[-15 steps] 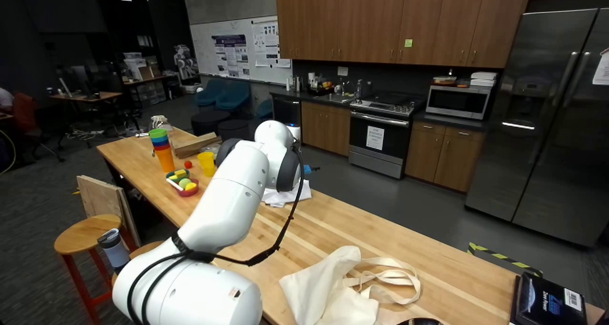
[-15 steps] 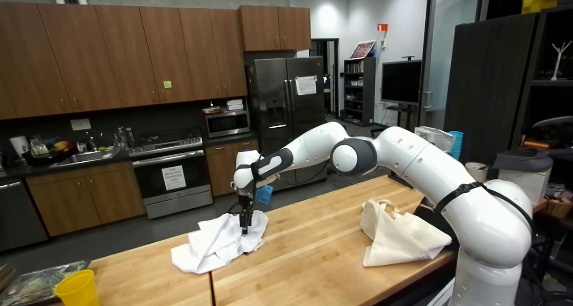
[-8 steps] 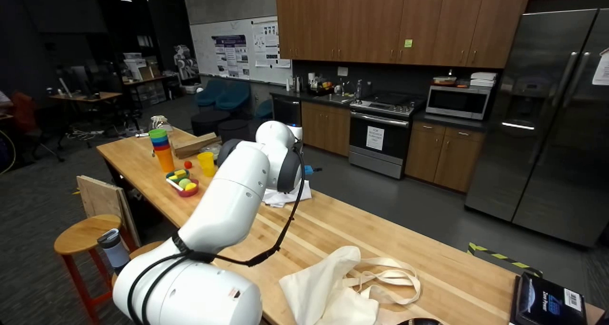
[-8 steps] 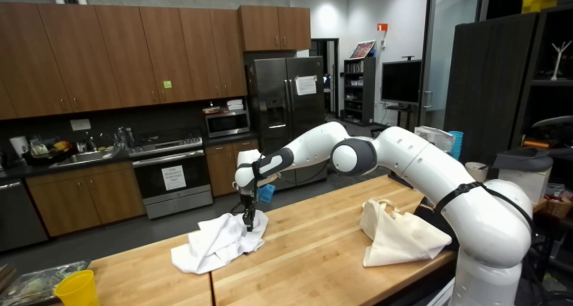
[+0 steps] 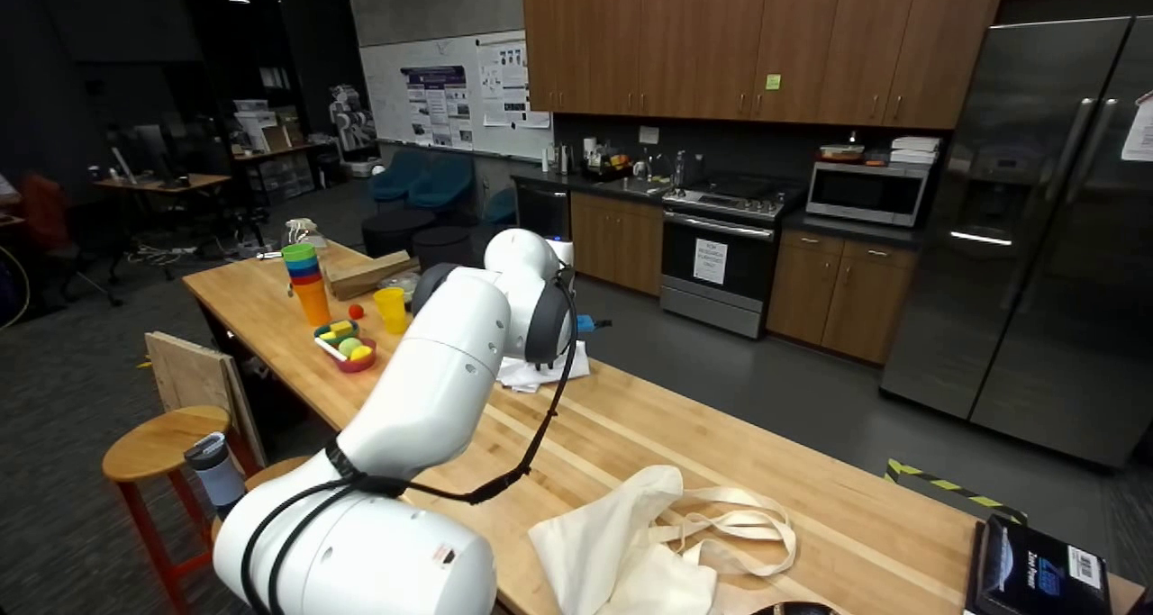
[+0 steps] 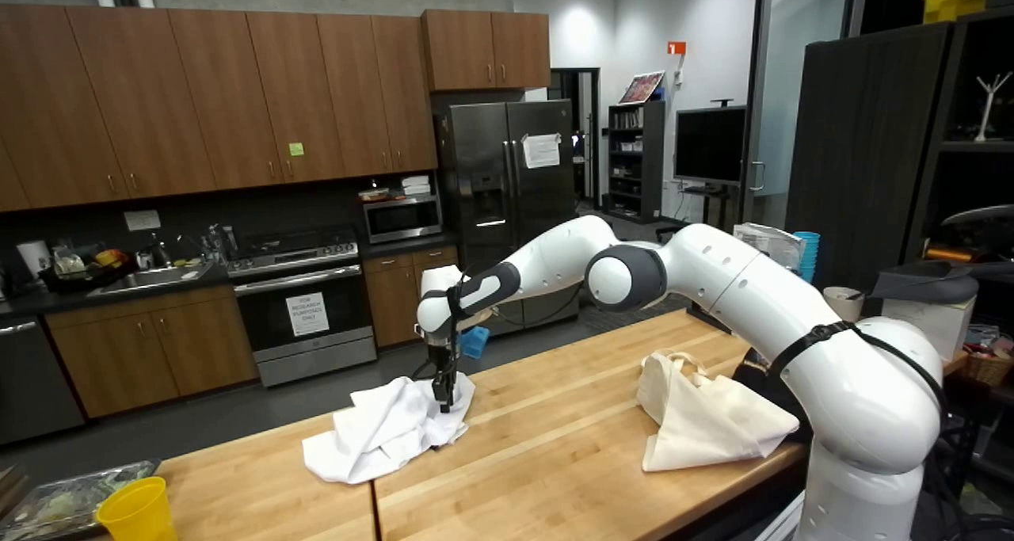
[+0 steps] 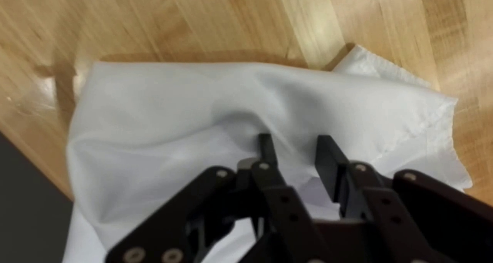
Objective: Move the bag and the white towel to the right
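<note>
Tool (image 7: 294, 140) is facing the white towel (image 6: 388, 428), jaws partly spread, gripping nothing; the bag (image 6: 709, 422) is lying well apart.

In an exterior view, the bag (image 6: 713, 422) and the towel (image 6: 388, 430) are lying on the surface (image 6: 539, 470), well apart, towel to the left of bag; the cup (image 6: 141, 511) is standing farther left and nearer the camera; the oven (image 6: 265, 319) is standing beyond the surface.
</note>
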Available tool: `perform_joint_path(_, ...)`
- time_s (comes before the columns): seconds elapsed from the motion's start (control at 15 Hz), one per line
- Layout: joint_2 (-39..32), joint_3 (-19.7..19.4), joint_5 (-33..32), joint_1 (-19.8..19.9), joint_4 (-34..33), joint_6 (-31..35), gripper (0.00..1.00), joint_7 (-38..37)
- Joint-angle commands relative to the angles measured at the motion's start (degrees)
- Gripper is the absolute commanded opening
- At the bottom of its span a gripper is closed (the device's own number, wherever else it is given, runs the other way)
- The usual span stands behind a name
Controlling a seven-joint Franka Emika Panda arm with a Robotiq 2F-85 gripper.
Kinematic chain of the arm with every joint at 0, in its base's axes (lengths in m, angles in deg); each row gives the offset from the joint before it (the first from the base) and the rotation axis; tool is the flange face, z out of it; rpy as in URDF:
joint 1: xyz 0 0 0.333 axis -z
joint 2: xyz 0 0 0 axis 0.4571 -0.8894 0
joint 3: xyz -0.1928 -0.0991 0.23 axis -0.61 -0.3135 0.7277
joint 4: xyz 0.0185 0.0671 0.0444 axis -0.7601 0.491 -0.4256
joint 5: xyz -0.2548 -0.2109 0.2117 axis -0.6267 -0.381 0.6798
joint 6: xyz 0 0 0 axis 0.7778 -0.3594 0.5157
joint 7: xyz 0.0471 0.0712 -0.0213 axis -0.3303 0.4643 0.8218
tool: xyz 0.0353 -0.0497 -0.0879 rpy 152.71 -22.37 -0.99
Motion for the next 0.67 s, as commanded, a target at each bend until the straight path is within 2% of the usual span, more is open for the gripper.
perform_joint_path(0.0, -0.04, -0.26, -1.21, -0.36, 0.47, -0.72, 0.66, 2.42)
perform_joint_path(0.27, -1.47, -0.31, -1.72, -0.83, -0.08, -0.57, 0.94, 4.18)
perform_joint_path(0.33, -1.82, -0.37, -1.86, -0.95, -0.02, -0.75, 0.5, 4.29)
perform_joint_path(0.4, -1.99, -0.39, -2.18, -1.09, 0.21, -0.75, 0.54, 4.64)
perform_joint_path(0.47, -2.44, -0.4, -2.36, -1.23, -0.38, -0.79, 0.53, 4.93)
perform_joint_path(0.6, -2.29, -0.27, -2.62, -1.2, -0.38, -0.53, 0.41, 5.02)
